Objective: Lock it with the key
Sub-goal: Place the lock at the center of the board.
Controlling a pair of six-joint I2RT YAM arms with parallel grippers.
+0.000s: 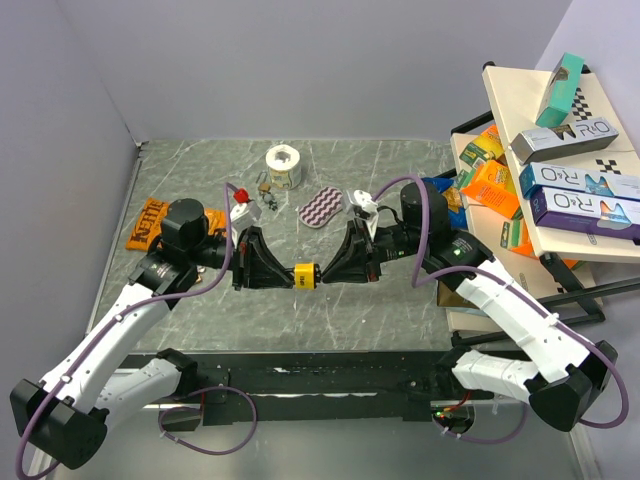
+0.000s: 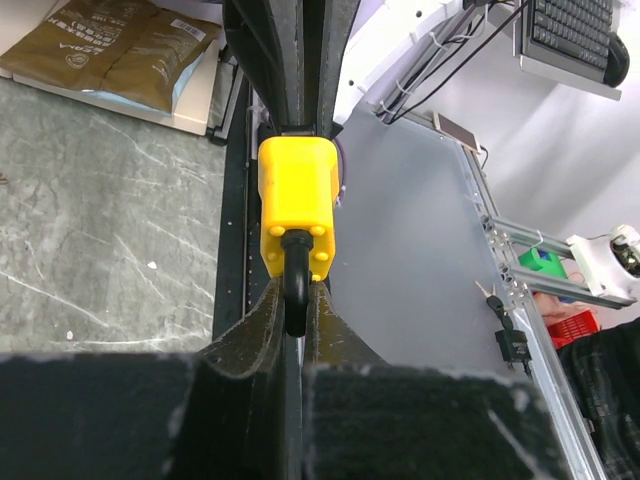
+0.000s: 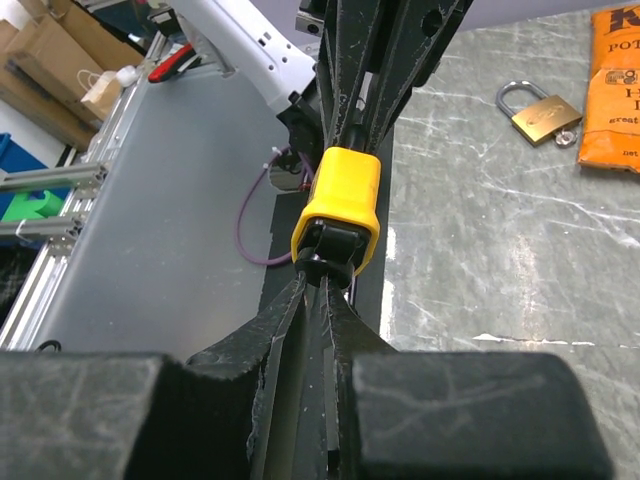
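Grey marbled table (image 1: 400,310) carries the scene. Near its left edge an orange packet (image 1: 148,225) lies flat. Just right of the packet the left arm reaches toward the middle. The left gripper (image 1: 288,273) is clamped tight on the black shackle (image 2: 297,295) of the lock (image 1: 306,274), and the left wrist view shows its fingers pressed against both sides of the loop. The yellow lock is held clear of the surface over the middle of the table, closer to the near edge than the far one. It lies level between the two grippers with the shackle pointing left. A black key (image 3: 335,243) sticks out of its right end, and the right gripper (image 1: 326,272) pinches that key, its jaws standing narrow around the key head. Toward the far edge, behind the grippers, sit a bunch of keys, a white tape roll (image 1: 285,164) and a striped cloth (image 1: 322,208), all well apart from the lock. At the right edge orange bags (image 1: 490,185) are stacked. Over them a tilted pale board (image 1: 505,90) bears several long boxes (image 1: 580,185).
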